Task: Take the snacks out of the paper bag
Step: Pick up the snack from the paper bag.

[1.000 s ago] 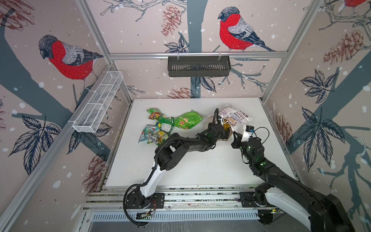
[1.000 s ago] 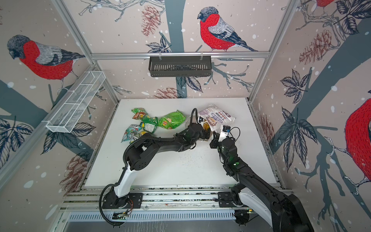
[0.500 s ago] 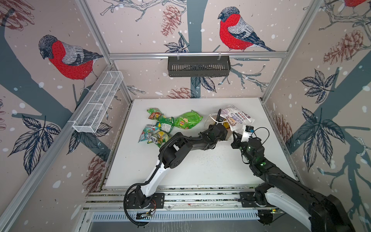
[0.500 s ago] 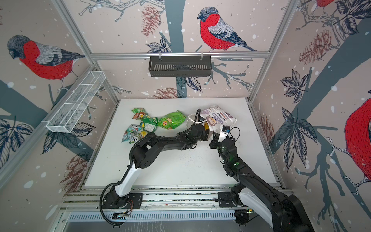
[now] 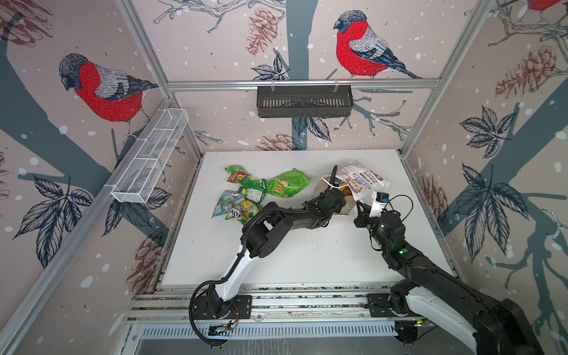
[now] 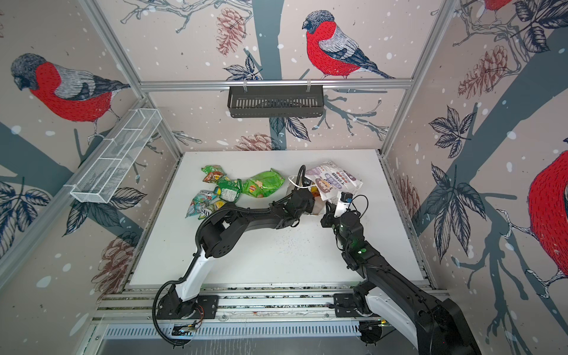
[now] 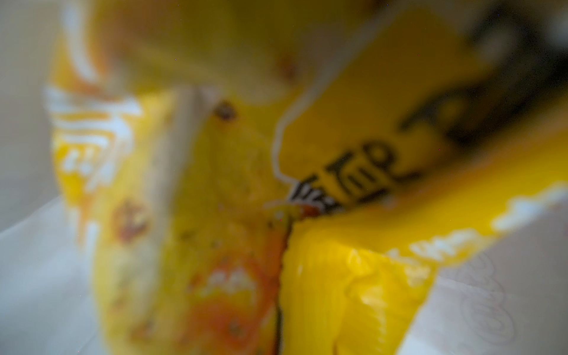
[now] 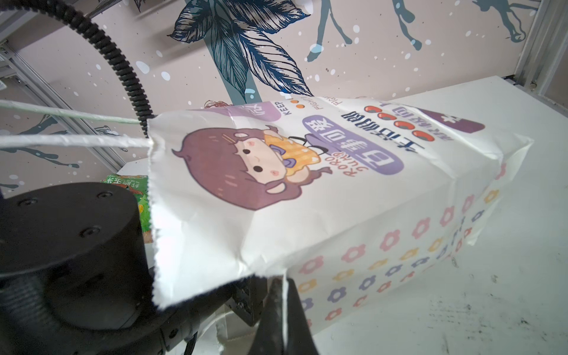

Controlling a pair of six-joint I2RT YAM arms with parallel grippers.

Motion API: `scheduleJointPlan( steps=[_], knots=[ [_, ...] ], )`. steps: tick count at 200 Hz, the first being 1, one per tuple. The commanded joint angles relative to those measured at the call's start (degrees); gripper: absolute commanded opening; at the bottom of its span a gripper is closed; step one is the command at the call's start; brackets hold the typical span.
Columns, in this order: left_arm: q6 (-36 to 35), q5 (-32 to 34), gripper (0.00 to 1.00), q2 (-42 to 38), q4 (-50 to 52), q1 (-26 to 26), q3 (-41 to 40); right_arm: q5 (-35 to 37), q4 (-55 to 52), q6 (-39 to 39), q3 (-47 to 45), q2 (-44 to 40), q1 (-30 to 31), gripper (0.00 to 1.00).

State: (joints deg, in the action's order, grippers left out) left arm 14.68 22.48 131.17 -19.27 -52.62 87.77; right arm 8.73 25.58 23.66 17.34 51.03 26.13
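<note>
Nearest the aluminium rail (image 5: pixel 292 302), your left arm (image 5: pixel 270 227) and right arm (image 5: pixel 430 267) wear white shells. Farther from it, you see matt black links, a ribbed black cable on the left and green lights on the right.

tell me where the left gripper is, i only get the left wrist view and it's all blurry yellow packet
Observer: In both top views the left gripper reaches into the mouth of the paper bag, which lies on its side on the table.
Operator: is anything steadying the bag
Observer: Yes, the right gripper is shut on the paper edge at the bag's mouth.
Operator: any snacks out yet
Observer: Several green snack packets lie clustered on the table near the bag's mouth.
</note>
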Motion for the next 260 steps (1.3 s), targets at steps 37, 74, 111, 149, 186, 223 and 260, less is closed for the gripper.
scheduleJointPlan(
  steps=[37,74,111,149,186,223,260],
  knots=[
    [-1.01,2.53,0.00,-1.86,-1.39,0.22,-1.44,0.24,2.23,-0.46,-0.16,-0.05,-0.01,0.00],
    [-1.12,0.41,0.00,-3.21,-2.40,0.15,-3.12,0.32,2.52,-0.21,-0.20,0.70,-0.11,0.00],
    [-1.32,-1.22,0.00,-3.94,-1.40,-0.03,-4.16,-1.08,2.55,1.21,-0.12,-0.11,-0.45,0.00],
    [-2.96,-0.66,0.00,-4.56,-1.65,-0.94,-6.03,-1.24,2.98,1.73,-0.47,-0.66,-0.41,0.00],
    [-5.92,2.86,0.00,-4.87,-0.81,-2.22,-7.38,-1.29,3.31,2.18,-0.73,-1.45,-0.60,0.00],
    [-7.05,4.83,0.00,-6.13,-0.78,-2.65,-9.60,-1.25,3.85,2.88,-1.08,-2.48,-0.87,0.00],
    [-9.32,6.22,0.00,-6.98,0.03,-3.62,-9.72,-1.17,3.51,4.23,0.09,-3.28,-1.04,0.00]
  ],
)
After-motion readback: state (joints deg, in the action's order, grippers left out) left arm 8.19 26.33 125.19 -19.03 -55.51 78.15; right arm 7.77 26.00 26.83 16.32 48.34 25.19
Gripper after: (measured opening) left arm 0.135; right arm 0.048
